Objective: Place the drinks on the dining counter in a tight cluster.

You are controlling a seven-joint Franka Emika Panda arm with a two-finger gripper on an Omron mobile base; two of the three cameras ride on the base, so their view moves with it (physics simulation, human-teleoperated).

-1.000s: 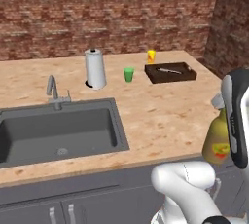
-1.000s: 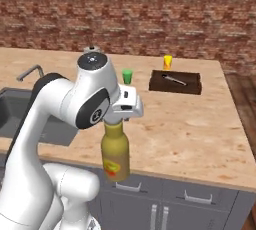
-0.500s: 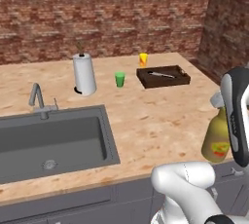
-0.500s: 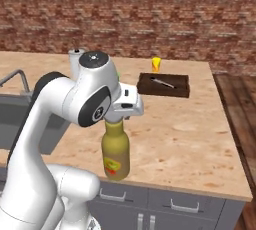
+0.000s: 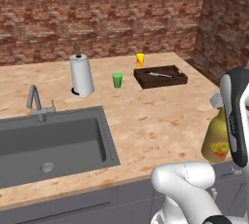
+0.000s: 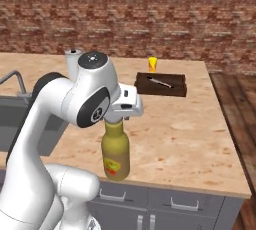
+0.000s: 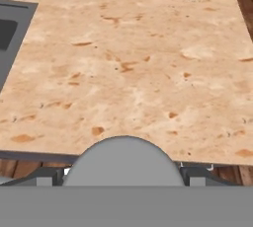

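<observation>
Gripper holds the fat yellow-olive bottle by its top, jaws spread wide around the grey cap; the bottle hangs upright in front of the near edge of the dining counter, its red-yellow label facing outward, its base just above counter level, seen against the counter's front edge. In the hand view the cap sits between the fingertips, with bare speckled countertop beyond it. Steel sink with faucet is set in the counter to the left. Far side of the counter: paper towel roll, small green cup, yellow-orange cup, dark wooden tray holding a utensil. Brick wall behind.
</observation>
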